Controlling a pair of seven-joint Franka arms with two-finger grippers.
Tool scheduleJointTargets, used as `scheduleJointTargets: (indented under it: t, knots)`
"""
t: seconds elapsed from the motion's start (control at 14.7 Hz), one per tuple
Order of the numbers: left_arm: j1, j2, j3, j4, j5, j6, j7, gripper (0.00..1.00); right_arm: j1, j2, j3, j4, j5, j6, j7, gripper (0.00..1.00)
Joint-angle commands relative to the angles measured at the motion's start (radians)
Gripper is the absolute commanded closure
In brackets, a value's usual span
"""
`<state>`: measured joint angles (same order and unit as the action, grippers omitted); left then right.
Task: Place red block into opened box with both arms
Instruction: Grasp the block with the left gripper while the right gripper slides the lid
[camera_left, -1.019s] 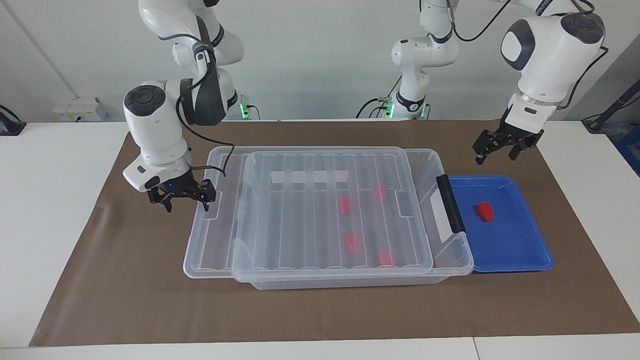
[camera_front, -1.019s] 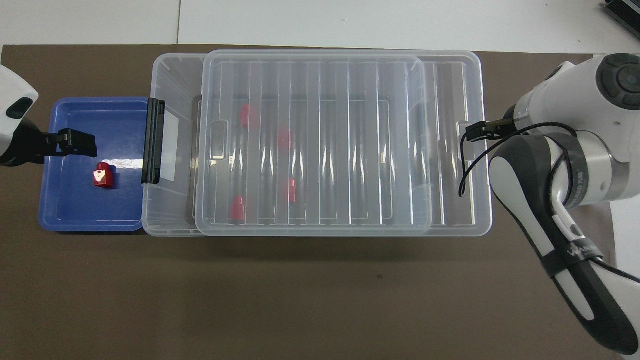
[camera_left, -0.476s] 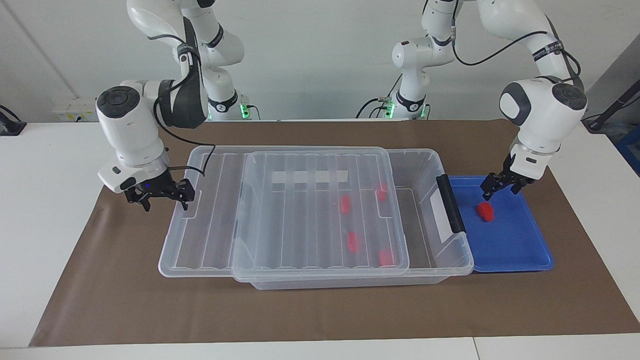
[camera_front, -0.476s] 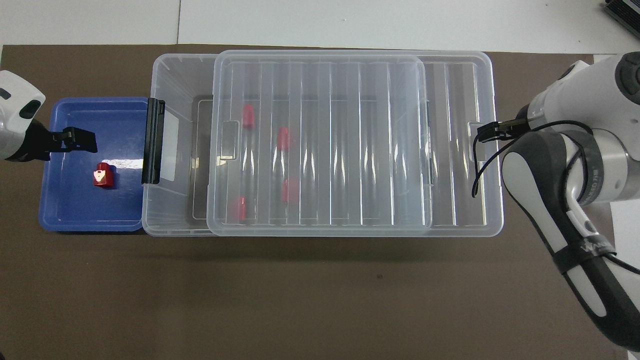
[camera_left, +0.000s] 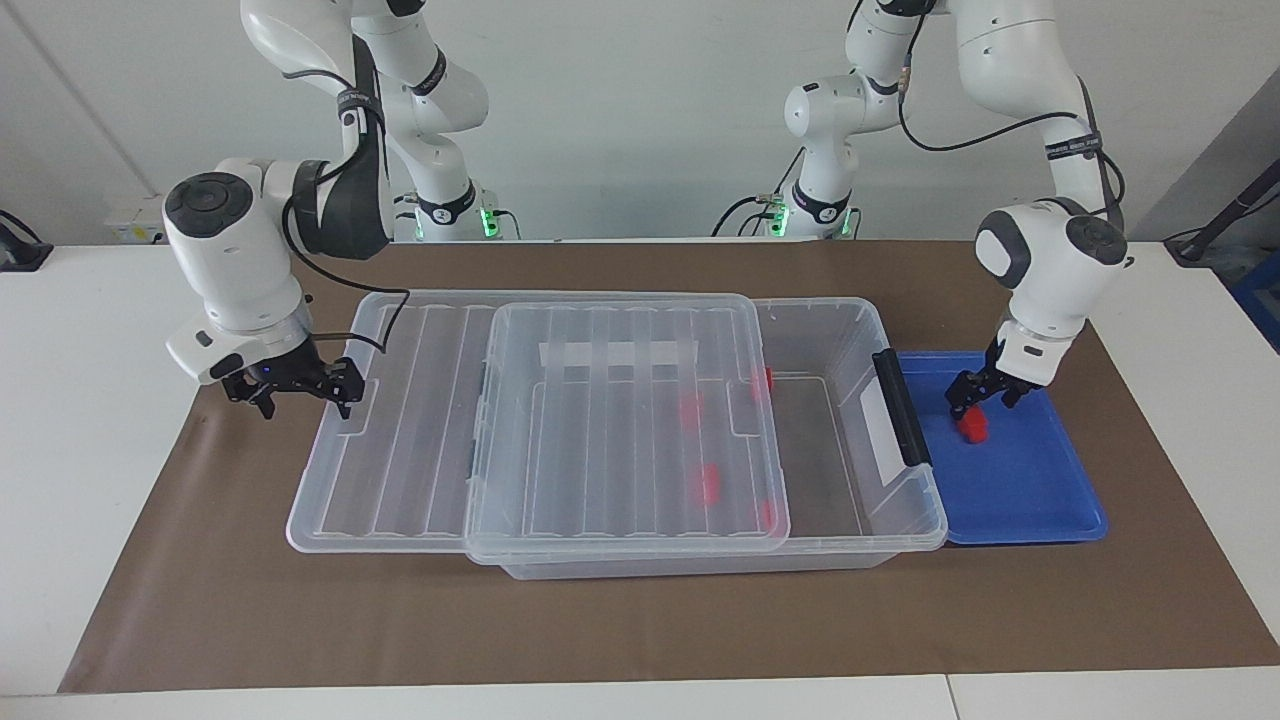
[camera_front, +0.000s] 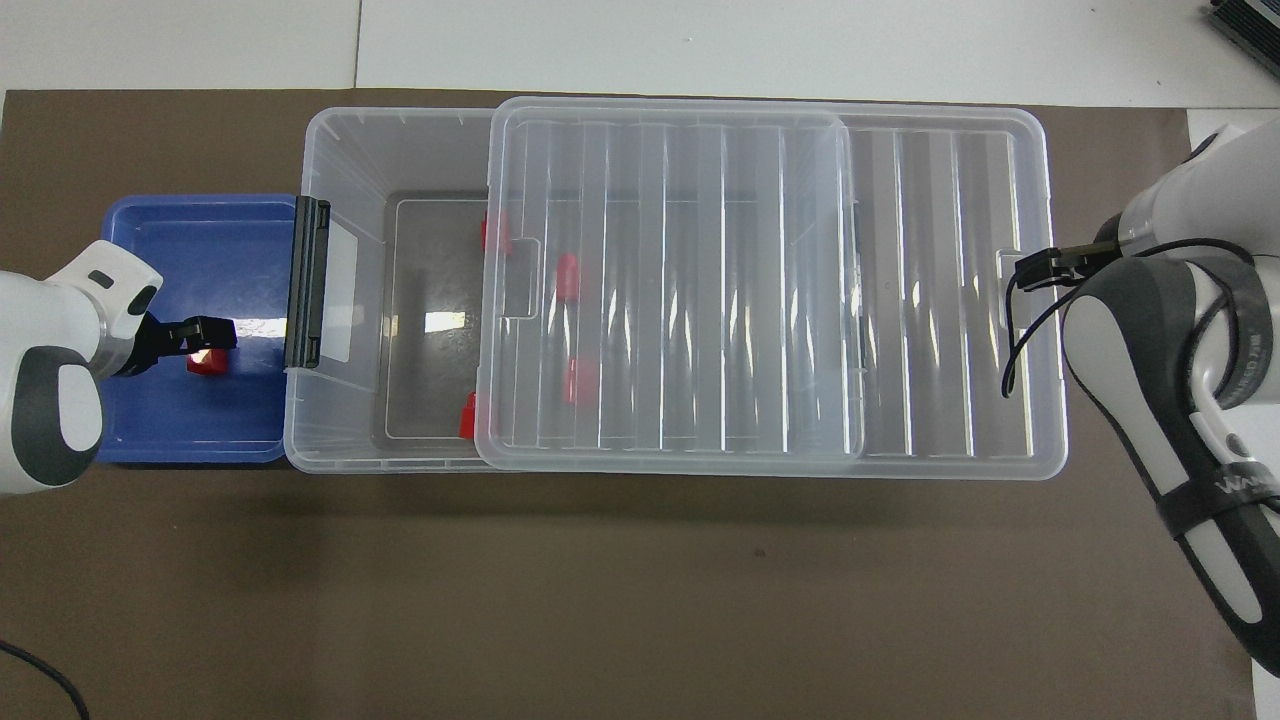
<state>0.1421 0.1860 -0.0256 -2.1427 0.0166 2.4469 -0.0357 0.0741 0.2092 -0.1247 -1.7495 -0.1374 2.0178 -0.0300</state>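
Two claws spread: left claw (camera_left: 978, 402) over red block (camera_left: 973, 429); right claw (camera_left: 296, 388) at lid (camera_left: 520, 415) edge; no legible labels.

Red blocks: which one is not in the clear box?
The red block lying in the blue tray, directly under the left gripper. The other four lie on the floor of the clear box, mostly under its slid-back lid.

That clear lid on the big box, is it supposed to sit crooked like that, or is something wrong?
The lid lies flat but is slid well off the box toward the right arm's end, overhanging the rim, with the right claw at its edge. It looks deliberate: the uncovered end is beside the blue tray, where the left claw is at a red block.
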Motion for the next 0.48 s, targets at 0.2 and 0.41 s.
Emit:
scheduleJointTargets:
  t: [0.2, 0.41]
  knots:
    - [0.010, 0.007, -0.002, -0.031, 0.016, 0.046, 0.013, 0.06, -0.027, -0.013, 0.004, -0.004, -0.028, -0.031, -0.024, 0.00]
    - [0.010, 0.007, -0.002, -0.032, 0.016, 0.046, 0.016, 0.66, -0.030, -0.024, 0.004, -0.004, -0.033, -0.034, -0.024, 0.00]
